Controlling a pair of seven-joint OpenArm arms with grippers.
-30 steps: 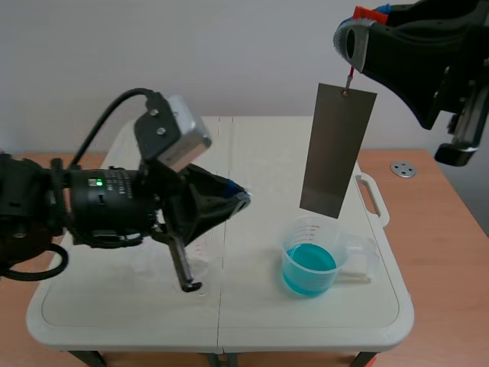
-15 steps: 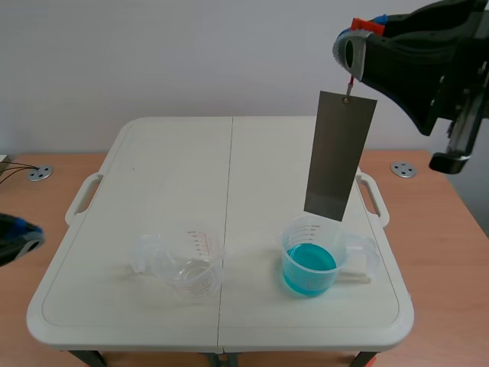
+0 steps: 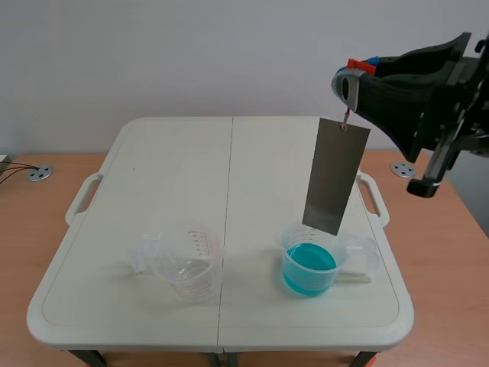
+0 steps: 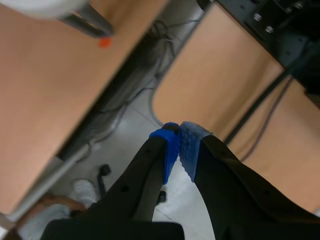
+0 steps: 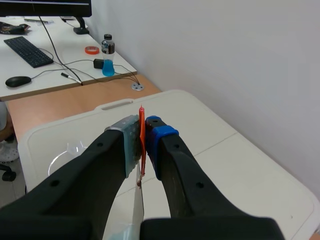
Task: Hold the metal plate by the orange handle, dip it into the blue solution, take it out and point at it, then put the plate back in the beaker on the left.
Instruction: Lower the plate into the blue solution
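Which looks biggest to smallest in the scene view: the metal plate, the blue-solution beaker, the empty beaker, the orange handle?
1. metal plate
2. blue-solution beaker and empty beaker: look alike, not ranked
3. orange handle, only partly showing

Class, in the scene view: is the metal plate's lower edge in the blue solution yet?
No, the metal plate hangs from the right gripper, its lower edge above the blue solution.

One empty beaker (image 3: 188, 264), one beaker of blue solution (image 3: 309, 267), one metal plate (image 3: 335, 177), one table (image 3: 176, 168)
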